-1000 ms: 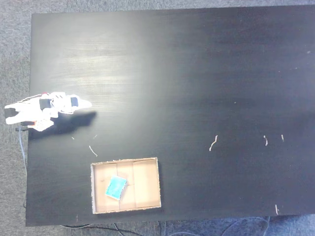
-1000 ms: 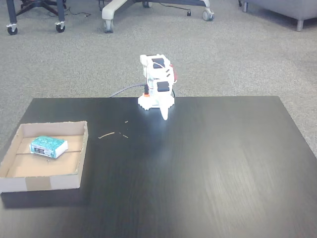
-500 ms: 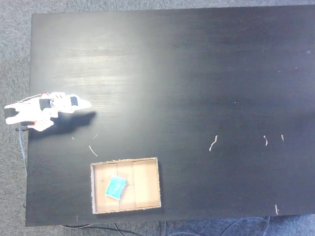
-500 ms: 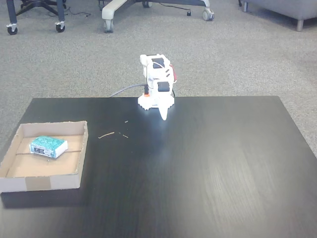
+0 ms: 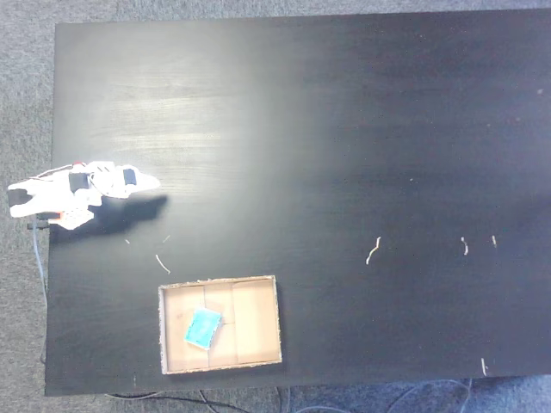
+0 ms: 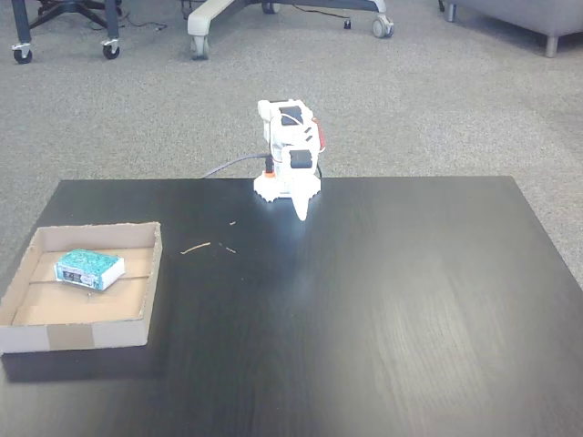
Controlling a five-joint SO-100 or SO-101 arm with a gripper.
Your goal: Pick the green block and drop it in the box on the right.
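- The green block (image 5: 203, 328) (image 6: 88, 269) lies flat on the floor of the box (image 5: 258, 344) (image 6: 73, 335), in its left half in the top-down fixed view.
- The box sits near the table's (image 5: 344, 129) (image 6: 383, 300) edge.
- The white arm is folded at the table's edge, well apart from the box.
- Its gripper (image 5: 151, 182) (image 6: 301, 215) tapers to a point, fingers together, holding nothing.
- Small pale scraps (image 5: 373, 250) lie scattered on the dark tabletop.
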